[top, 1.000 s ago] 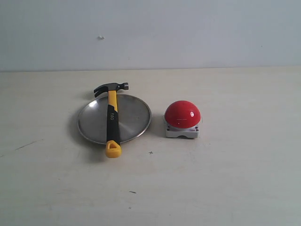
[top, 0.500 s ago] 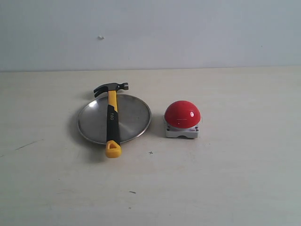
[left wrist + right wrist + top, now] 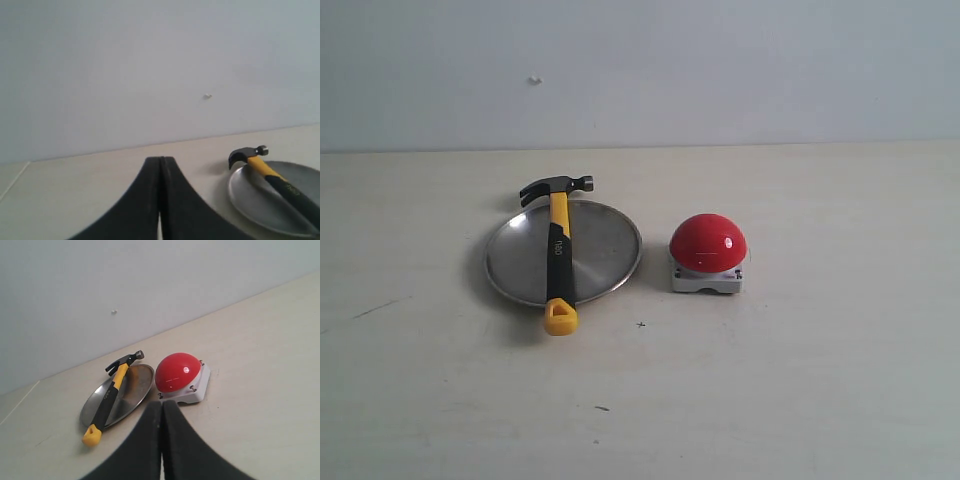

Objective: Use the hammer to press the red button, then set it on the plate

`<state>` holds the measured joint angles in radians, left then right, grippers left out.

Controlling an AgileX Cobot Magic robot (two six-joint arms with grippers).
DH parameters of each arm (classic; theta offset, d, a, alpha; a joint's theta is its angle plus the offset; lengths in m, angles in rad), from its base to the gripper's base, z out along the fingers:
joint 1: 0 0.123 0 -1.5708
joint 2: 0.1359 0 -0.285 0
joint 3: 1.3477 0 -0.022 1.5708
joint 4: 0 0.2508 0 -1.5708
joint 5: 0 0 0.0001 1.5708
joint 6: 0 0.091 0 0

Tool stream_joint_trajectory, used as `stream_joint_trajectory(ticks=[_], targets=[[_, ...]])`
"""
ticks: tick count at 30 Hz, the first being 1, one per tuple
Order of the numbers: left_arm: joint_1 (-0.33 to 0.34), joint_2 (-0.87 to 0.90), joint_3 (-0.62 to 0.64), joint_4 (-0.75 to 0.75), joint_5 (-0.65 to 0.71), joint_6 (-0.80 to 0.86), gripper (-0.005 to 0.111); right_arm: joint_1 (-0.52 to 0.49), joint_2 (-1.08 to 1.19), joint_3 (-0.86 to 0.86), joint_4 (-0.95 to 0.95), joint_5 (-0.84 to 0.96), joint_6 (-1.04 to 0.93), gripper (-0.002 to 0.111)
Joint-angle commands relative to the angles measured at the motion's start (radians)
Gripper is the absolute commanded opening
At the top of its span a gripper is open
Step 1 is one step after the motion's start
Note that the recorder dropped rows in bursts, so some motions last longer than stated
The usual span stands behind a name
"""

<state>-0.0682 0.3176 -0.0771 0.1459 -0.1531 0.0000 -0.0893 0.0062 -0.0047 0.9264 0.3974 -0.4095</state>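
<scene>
The hammer point(image 3: 558, 250) lies across the steel plate point(image 3: 605, 250), its dark head past the far rim and its yellow loop past the near rim. Right of the plate stands the red button point(image 3: 708, 243) on its grey base. Neither gripper shows in the exterior view. In the left wrist view my left gripper point(image 3: 160, 161) is shut and empty, with the hammer point(image 3: 267, 170) and the plate point(image 3: 260, 200) off to one side. From the right wrist, my right gripper point(image 3: 161, 404) is shut and empty, short of the red button point(image 3: 177, 371), the plate point(image 3: 132, 390) and the hammer point(image 3: 107, 400).
The things rest on a pale tabletop point(image 3: 800, 380) that runs back to a plain light wall point(image 3: 720, 70). A few small dark specks point(image 3: 602, 408) mark the tabletop near the front.
</scene>
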Motion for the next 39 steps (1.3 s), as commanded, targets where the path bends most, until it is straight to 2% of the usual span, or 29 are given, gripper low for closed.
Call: stream_joint_trajectory(ticks=[1,4,7,13,19,39], targets=[[0.0,-0.118,0.058,0.033,0.039,0.129,0.0,-0.005,-0.006,0.005,0.003,-0.004,0.0,0.0],[0.0,-0.186,0.077,0.029,0.047,0.148,0.0,-0.005,-0.006,0.005,0.003,-0.004,0.0,0.0],[0.011,-0.239,0.077,0.022,0.105,0.1,0.0,-0.005,-0.006,0.005,0.003,-0.004,0.0,0.0],[0.066,-0.318,0.077,0.022,0.13,0.045,0.0,-0.005,-0.006,0.005,0.003,-0.004,0.0,0.0],[0.087,-0.318,0.077,0.022,0.183,-0.069,0.0,-0.005,-0.006,0.005,0.003,-0.004,0.0,0.0],[0.087,-0.318,0.077,0.022,0.183,-0.065,0.0,-0.005,-0.006,0.005,0.003,-0.004,0.0,0.0]])
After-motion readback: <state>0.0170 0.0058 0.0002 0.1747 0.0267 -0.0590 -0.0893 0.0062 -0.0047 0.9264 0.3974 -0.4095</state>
